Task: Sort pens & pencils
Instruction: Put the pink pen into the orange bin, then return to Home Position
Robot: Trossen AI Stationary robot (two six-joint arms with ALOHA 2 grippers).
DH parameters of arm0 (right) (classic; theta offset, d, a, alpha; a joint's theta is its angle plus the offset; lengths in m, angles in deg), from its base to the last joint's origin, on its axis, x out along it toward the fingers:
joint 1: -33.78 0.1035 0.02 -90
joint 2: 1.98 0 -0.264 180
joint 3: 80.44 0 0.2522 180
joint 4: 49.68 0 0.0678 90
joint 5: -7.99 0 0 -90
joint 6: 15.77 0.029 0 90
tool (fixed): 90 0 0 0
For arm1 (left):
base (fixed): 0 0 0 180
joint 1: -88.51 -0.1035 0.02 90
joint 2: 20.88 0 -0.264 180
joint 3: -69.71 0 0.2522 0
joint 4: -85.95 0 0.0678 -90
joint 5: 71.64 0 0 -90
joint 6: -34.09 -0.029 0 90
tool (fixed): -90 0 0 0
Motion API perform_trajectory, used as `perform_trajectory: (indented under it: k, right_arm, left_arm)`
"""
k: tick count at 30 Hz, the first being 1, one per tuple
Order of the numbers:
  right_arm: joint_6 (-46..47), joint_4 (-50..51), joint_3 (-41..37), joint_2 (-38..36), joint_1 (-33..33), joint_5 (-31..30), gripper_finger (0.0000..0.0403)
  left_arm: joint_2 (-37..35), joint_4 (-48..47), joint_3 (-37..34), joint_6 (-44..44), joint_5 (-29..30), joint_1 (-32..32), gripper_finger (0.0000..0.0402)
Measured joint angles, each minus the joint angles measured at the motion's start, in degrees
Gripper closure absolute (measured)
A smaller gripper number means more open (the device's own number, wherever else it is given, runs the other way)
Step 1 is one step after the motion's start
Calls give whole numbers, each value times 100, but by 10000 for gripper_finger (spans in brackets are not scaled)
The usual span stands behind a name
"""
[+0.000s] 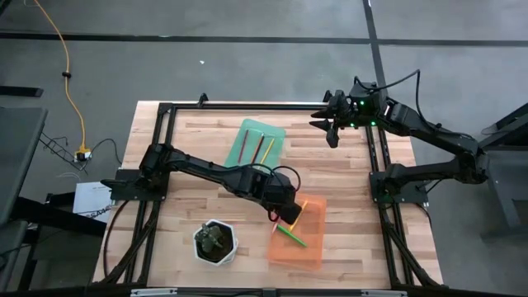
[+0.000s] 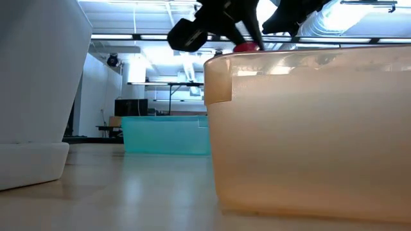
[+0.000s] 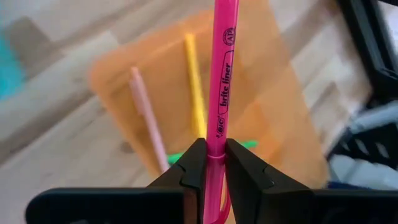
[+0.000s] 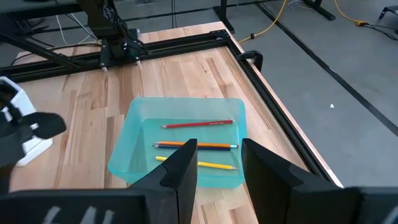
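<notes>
Pinching a pink highlighter [image 3: 220, 93], the left gripper [image 3: 211, 163] hangs over the orange tray [image 1: 309, 245] — its two fingers are pressed against the barrel from both sides, and the highlighter points forward past them. In the tray under it lie a yellow pen [image 3: 194, 87], a pale pink pen [image 3: 147, 117] and a green pen [image 1: 290, 237]; in the left wrist view only a short piece of the green one shows, beside the fingers. The orange tray sits on the wooden tabletop [image 1: 346, 173], near its front edge, with the white hexagonal plant pot [image 1: 215, 242] just beside it.

Farther back on the tabletop is the green tray [image 4: 134, 127]. It holds four pencils: a red pencil [image 4: 198, 124], an orange pencil [image 4: 196, 145], a dark blue pencil and a yellow pencil [image 4: 211, 165], lying nearly parallel to each other.

The right gripper [image 4: 216, 163] is well apart from the left one — it hovers by the back right corner of the tabletop, looking toward the green tray, with its fingers spread and nothing between them.
</notes>
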Motion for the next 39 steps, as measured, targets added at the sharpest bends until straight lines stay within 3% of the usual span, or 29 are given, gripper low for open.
perform_trajectory:
  k: [25, 39]
  right_arm:
    - [61, -14, 0, 0, 0, -3, 285]
    - [45, -22, 0, 0, -1, -56, 285]
  left_arm:
    - [260, 521, -60, -179, -163, 74, 361]
    - [296, 463, 4, -618, 60, 32, 268]
